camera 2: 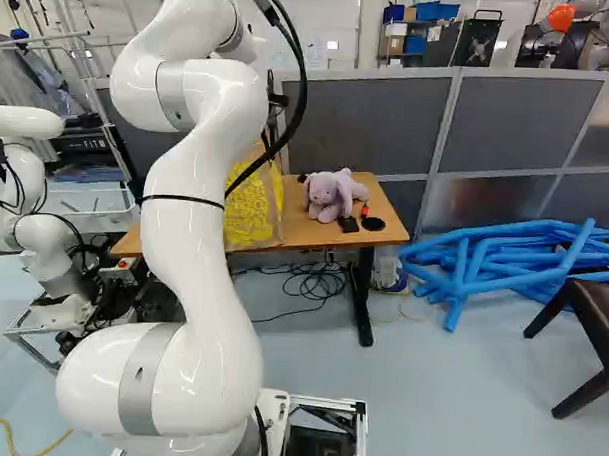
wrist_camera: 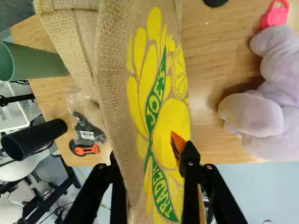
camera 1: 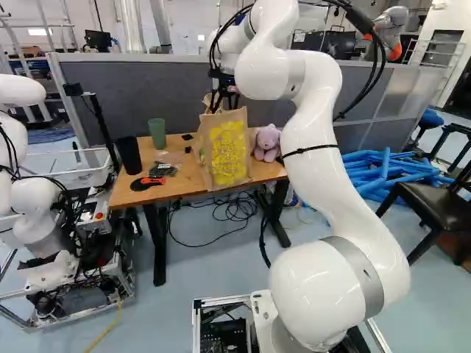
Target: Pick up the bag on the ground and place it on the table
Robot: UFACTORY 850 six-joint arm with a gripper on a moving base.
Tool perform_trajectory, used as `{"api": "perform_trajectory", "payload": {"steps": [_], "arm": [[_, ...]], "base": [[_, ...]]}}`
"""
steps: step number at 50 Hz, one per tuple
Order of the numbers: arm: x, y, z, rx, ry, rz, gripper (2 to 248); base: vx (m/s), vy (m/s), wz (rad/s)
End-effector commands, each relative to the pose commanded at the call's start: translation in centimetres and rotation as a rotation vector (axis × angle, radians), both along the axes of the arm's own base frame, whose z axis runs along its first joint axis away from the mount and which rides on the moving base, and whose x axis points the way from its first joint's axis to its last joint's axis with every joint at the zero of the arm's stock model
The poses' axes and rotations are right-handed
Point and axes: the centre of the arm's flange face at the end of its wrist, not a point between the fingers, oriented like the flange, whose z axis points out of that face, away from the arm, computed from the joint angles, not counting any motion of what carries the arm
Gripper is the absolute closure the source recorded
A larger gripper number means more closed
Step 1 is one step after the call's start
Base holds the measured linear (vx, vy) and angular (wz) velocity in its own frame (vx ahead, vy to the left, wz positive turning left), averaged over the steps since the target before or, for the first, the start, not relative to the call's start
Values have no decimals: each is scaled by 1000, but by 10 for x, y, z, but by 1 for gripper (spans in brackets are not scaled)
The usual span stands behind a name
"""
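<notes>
- The bag (camera 1: pixel 229 151) is stood on the table (camera 1: pixel 193 190), beside a plush toy (camera 1: pixel 267 143).
- The gripper (camera 1: pixel 225 101) is spread open; bag fabric is seen between its fingers, unclamped.

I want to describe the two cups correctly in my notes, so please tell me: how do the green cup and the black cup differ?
The green cup is a muted green, while the black cup is dark all over. The green cup stands nearer the bag; the black cup stands farther from it, by the end of the table. Both are upright, with open tops.
</notes>
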Motion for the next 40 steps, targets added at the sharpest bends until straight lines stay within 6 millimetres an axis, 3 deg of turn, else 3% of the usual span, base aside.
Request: {"api": "perform_trajectory", "payload": {"steps": [5, 6, 10, 11, 15, 16, 20, 21, 40], "arm": [[0, 0, 0, 0, 0, 0, 123], [0, 0, 0, 0, 0, 0, 88], [0, 0, 0, 0, 0, 0, 88], [0, 0, 0, 0, 0, 0, 51], [0, 0, 0, 0, 0, 0, 51], [0, 0, 0, 0, 0, 0, 14], [0, 0, 0, 0, 0, 0, 14], [0, 0, 0, 0, 0, 0, 3], [-2, 1, 6, -2, -9, 3, 3]], "base": [[0, 0, 0], [0, 0, 0], [0, 0, 0], [0, 0, 0], [0, 0, 0], [0, 0, 0], [0, 0, 0], [0, 0, 0], [0, 0, 0]]}}
